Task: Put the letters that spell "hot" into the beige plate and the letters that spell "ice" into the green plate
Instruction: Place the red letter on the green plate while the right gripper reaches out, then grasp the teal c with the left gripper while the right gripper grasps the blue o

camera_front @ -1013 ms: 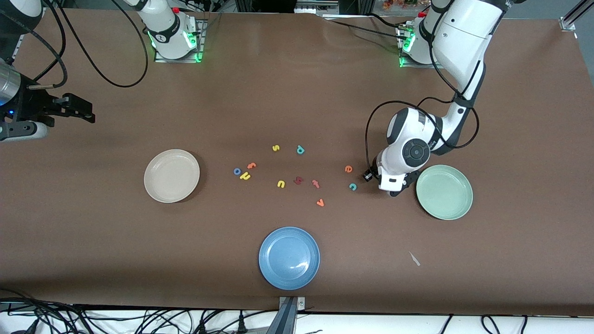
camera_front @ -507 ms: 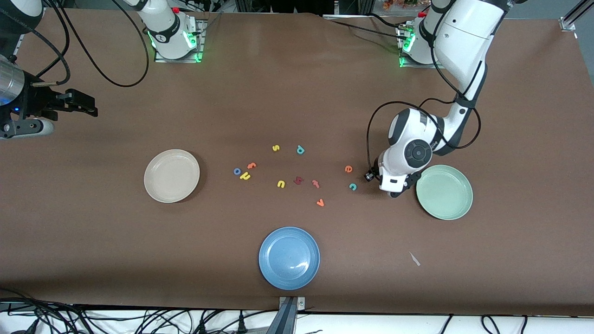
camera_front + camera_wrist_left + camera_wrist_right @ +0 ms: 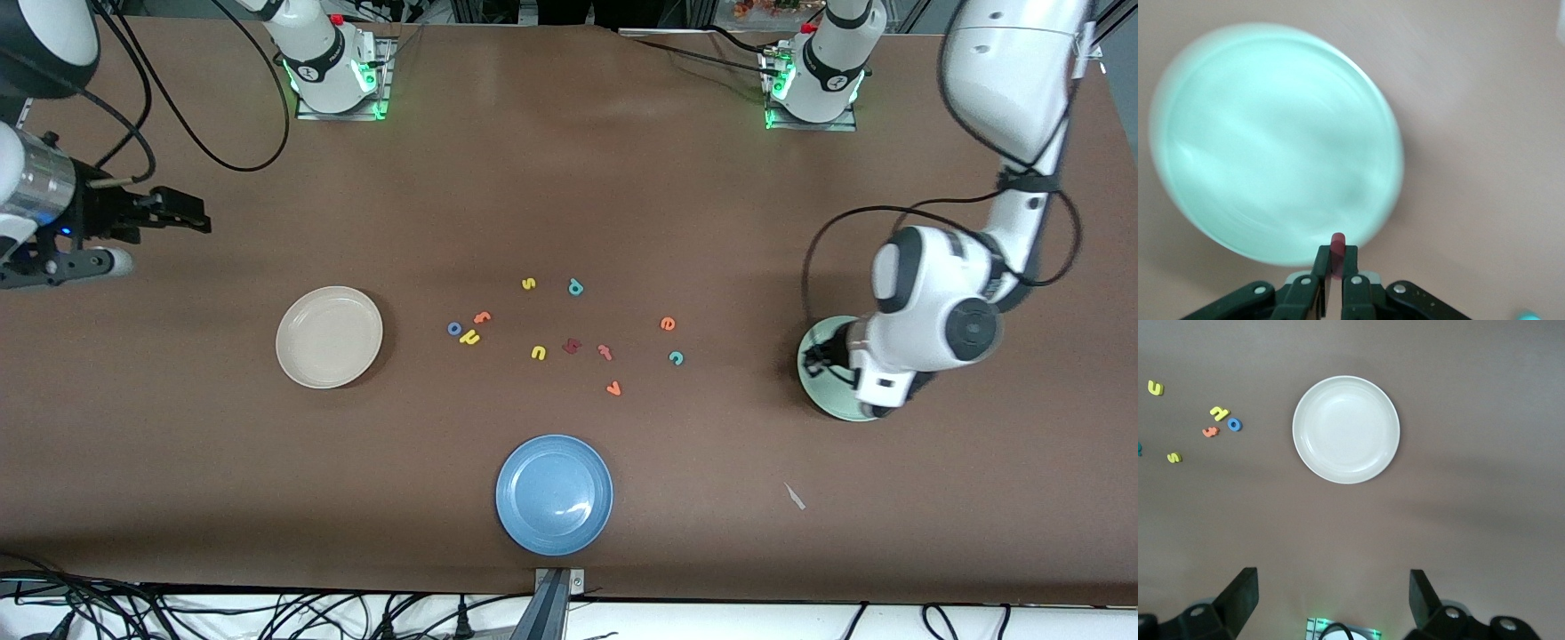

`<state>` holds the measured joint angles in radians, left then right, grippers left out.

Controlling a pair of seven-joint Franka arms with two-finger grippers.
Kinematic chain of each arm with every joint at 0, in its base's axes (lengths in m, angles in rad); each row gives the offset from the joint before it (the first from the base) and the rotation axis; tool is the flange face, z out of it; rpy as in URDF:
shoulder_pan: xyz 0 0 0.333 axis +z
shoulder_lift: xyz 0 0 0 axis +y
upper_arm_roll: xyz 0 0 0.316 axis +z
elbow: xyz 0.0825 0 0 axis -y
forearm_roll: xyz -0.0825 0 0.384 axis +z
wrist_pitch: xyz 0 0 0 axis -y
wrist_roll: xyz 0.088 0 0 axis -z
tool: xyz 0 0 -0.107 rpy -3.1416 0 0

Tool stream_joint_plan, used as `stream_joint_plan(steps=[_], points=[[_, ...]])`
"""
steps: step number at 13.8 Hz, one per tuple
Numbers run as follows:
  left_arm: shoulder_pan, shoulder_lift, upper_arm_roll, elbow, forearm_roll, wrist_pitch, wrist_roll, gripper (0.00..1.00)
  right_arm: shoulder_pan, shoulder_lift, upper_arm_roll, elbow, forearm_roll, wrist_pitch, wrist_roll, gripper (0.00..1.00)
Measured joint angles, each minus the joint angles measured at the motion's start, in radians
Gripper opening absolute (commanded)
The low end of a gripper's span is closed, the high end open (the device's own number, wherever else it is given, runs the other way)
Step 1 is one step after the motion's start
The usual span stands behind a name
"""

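My left gripper (image 3: 1336,257) is shut on the dark red i (image 3: 1337,241) and hangs over the rim of the green plate (image 3: 1271,140). In the front view that arm's hand (image 3: 876,407) hides much of the green plate (image 3: 813,391). The teal c (image 3: 676,357) and orange e (image 3: 668,324) lie on the table toward the middle. The yellow h (image 3: 469,338), blue o (image 3: 454,329) and orange t (image 3: 482,316) cluster beside the beige plate (image 3: 329,337), which holds nothing. My right gripper (image 3: 203,222) waits open in the air at its own end of the table.
A blue plate (image 3: 554,494) sits near the front edge. Loose in the middle lie a yellow s (image 3: 528,284), teal p (image 3: 575,286), yellow u (image 3: 538,353), a dark red letter (image 3: 572,346), a pinkish t (image 3: 605,352) and an orange v (image 3: 613,388).
My left gripper closed on the i on the table beside the green plate, rose, and swung over that plate. My right gripper drifted slightly toward the table's middle.
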<state>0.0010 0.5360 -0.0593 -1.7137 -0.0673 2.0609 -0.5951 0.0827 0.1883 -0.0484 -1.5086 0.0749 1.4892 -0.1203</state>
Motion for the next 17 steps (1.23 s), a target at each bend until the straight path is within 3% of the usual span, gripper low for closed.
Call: stream_joint_plan(steps=[2,7,8,9,10,13,17], points=[[0.053,0.009,0.0,-0.001,0.055,-0.005,0.082,0.0,0.001,0.044,0.02,-0.038,0.008,0.109,-0.005,1.0],[0.125,0.085,0.001,-0.003,0.111,0.025,0.197,0.04,0.011,0.113,0.16,-0.222,0.007,0.446,0.085,0.99],[0.127,0.095,0.0,-0.003,0.111,0.028,0.202,0.33,0.015,0.133,0.183,-0.245,0.004,0.501,0.12,0.99],[0.127,0.099,0.0,-0.003,0.111,0.03,0.203,0.81,0.02,0.153,0.204,-0.271,-0.008,0.562,0.152,0.99],[0.127,0.099,-0.003,-0.001,0.111,0.031,0.204,1.0,0.026,0.173,0.22,-0.301,-0.027,0.622,0.177,0.99],[0.124,0.098,-0.014,0.023,0.111,0.031,0.203,1.0,0.051,0.226,0.257,-0.383,-0.104,0.775,0.27,0.99],[0.076,0.078,-0.074,0.143,0.109,-0.051,0.063,1.0,0.102,0.278,0.314,-0.399,-0.311,0.854,0.519,0.99]])
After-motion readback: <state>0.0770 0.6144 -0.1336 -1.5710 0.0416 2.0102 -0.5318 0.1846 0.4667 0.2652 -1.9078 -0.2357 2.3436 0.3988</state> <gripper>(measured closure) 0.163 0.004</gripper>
